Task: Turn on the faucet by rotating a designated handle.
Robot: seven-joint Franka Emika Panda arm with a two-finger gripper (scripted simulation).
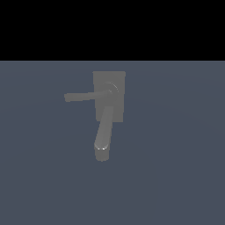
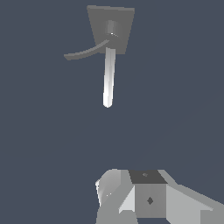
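Nearest the wrist camera, the gripper (image 2: 131, 197) shows only its body, its jaws' state unreadable, well apart from the faucet (image 1: 109, 94), whose handle (image 1: 81, 96) points toward the exterior view's left above the spout (image 1: 103, 132).

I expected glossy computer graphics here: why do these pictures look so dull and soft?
Exterior view: dim, flat light, a black band on top, the matte grey faucet soft-edged, with one small glint at its spout tip. Wrist view: brighter, the spout lit nearly white, the thin lever handle bowed by its own shape.
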